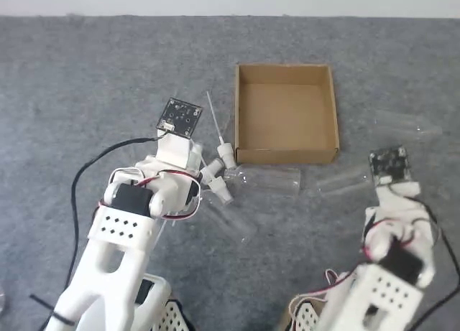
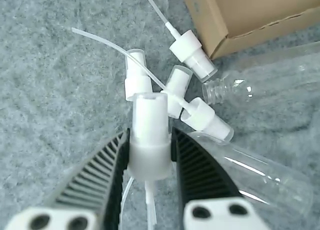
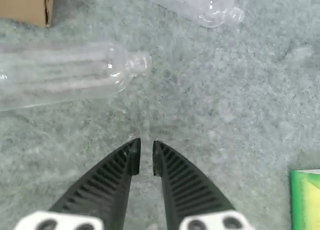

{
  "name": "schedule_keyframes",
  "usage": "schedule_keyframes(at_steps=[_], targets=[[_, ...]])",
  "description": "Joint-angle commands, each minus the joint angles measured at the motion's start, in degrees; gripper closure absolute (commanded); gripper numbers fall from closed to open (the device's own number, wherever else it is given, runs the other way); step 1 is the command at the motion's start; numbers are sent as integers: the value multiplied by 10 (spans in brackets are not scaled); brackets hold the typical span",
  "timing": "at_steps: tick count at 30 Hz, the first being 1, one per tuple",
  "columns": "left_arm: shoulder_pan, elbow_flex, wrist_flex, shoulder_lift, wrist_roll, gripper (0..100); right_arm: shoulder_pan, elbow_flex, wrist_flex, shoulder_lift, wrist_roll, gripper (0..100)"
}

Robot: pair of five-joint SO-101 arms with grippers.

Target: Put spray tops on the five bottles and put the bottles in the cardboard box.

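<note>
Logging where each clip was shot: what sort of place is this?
Likely a robot lab tabletop: two white arms on grey carpet-like covering, with clear bottles, spray tops and a cardboard box staged.

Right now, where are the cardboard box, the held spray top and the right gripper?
cardboard box (image 1: 287,156): high view, front wall.
spray top (image 2: 149,135): left wrist view, collar.
right gripper (image 3: 146,150): right wrist view, between fingertips.

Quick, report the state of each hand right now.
Left hand: closed on a spray top.
Right hand: closed, holding nothing.
</note>
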Motion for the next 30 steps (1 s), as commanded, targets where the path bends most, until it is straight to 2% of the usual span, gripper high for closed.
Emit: schedule_keyframes(at_steps=[1,7,17,30], targets=[[-5,-7,-14,-18,3,987,-5,76,7,-135,-2,992],[-5,-6,-14,-18,3,987,-5,138,70,-273,-1,992],[-5,-5,-14,-14,3,987,-5,212,72,-265,-2,991],[-5,13,-31,-18,3,987,-3,211,73,-262,-2,992]])
